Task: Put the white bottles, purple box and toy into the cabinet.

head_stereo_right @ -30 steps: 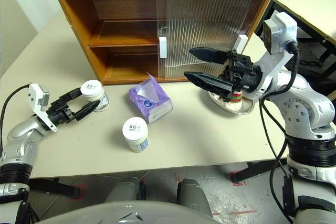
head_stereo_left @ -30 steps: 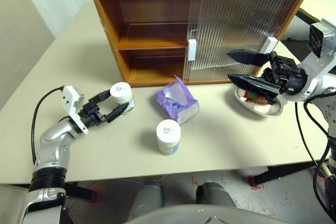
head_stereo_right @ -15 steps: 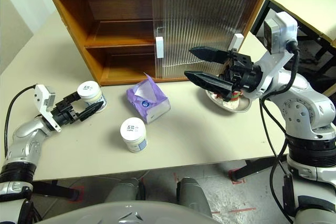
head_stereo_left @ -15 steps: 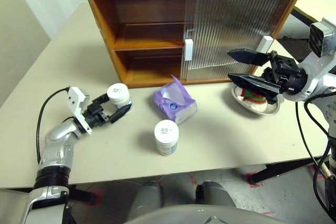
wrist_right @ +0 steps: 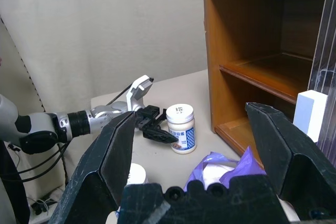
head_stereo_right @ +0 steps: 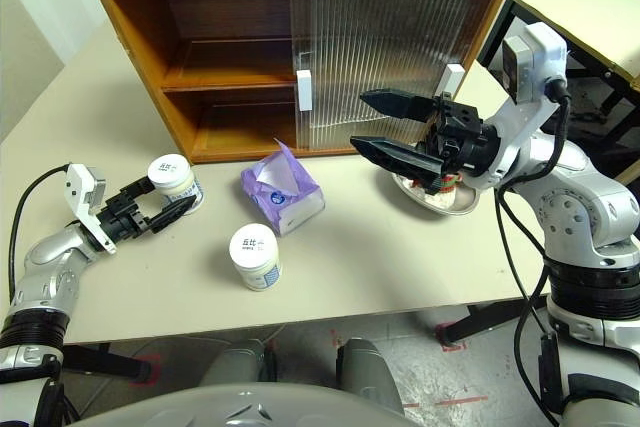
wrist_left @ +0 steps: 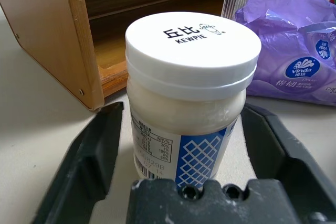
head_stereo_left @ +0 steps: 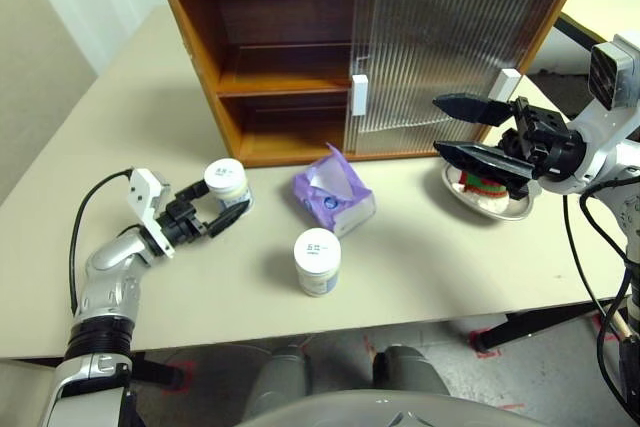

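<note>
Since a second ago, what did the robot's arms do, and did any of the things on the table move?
The left pincer reached further around the white bottle by the cabinet; its fingers now flank it, apparently not yet squeezing. The view itself shifted slightly. The right pincer stayed wide open above the table. The other white bottle, the purple box and the toy in its dish kept their places.

beige table, cabinet, bottles, box, dish
</note>
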Controlling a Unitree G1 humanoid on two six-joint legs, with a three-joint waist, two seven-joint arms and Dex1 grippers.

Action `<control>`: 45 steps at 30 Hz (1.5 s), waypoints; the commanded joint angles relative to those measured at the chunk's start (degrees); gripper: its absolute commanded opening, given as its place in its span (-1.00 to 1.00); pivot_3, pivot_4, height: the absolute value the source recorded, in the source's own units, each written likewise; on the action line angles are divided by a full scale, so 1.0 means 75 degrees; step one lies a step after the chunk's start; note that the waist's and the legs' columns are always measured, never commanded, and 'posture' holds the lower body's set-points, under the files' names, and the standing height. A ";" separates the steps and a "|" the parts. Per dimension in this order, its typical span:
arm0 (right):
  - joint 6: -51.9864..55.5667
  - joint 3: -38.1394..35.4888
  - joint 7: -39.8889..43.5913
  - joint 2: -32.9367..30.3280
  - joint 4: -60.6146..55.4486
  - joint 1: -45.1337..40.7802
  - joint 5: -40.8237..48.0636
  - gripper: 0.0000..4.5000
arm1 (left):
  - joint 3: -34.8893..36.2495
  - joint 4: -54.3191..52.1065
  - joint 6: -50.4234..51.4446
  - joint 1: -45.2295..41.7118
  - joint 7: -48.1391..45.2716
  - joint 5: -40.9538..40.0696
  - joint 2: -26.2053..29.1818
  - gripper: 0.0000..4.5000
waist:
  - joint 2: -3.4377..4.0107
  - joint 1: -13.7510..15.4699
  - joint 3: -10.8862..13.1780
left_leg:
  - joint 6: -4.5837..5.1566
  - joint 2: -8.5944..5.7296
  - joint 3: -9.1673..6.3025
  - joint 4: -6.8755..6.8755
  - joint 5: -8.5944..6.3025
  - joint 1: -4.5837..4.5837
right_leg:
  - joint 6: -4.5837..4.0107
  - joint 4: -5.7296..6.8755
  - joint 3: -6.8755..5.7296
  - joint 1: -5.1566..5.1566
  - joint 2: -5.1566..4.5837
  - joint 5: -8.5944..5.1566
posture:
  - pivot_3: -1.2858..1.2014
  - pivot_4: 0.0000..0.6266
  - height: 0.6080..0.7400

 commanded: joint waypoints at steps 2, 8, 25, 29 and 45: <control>-0.0013 -0.0052 0.0042 -0.0041 -0.0021 -0.0051 0.0028 1.00 | 0.0004 0.0191 -0.0072 0.0010 0.0005 0.0048 -0.0074 0.35 | 0.0000 0.0001 0.0000 | 0.0000 0.0000 0.0000 0.0000 0.0000 0.0000 | 0.0000 0.0000 0.0000 0.0000 0.0000 0.0000 | 0.04 -1.00 1.00; -0.0018 -0.0051 0.0045 -0.0052 -0.0004 -0.0089 0.0009 1.00 | -0.0001 0.0061 -0.0029 0.0057 0.0042 0.0050 -0.0093 0.35 | 0.0000 0.0002 0.0000 | 0.0000 0.0000 0.0000 0.0000 0.0000 0.0000 | 0.0000 0.0000 0.0000 0.0000 0.0000 0.0000 | 0.04 -1.00 1.00; -0.0093 0.0028 0.0024 0.0113 -0.0108 0.0083 -0.0037 1.00 | -0.0049 -0.0612 0.0802 -0.1274 0.2539 0.0256 -0.1243 0.35 | -0.0018 -0.0001 -0.0002 | 0.0030 -0.0013 0.0002 0.0009 0.0017 -0.0007 | 0.0020 -0.0001 0.0009 0.0002 0.0042 0.0013 | 0.03 -1.00 1.00; -0.0089 0.0036 -0.0030 0.0180 -0.0160 0.0108 -0.0034 1.00 | -0.0186 -0.0292 0.0646 -0.1614 0.2847 0.0419 -0.1470 0.35 | -0.0019 0.0005 -0.0002 | 0.0034 -0.0014 0.0002 0.0008 0.0019 -0.0006 | 0.0020 0.0000 0.0012 0.0002 0.0048 0.0013 | 0.03 -1.00 1.00; -0.0103 0.0006 -0.0144 0.0277 -0.0256 0.0166 -0.0026 1.00 | -0.0636 0.0301 0.0302 -0.2285 0.4451 0.1394 -0.2614 0.35 | -0.0034 -0.0003 0.0004 | 0.0037 -0.0018 0.0001 0.0011 0.0021 -0.0012 | 0.0030 -0.0003 0.0017 0.0000 0.0055 0.0034 | 0.02 -1.00 1.00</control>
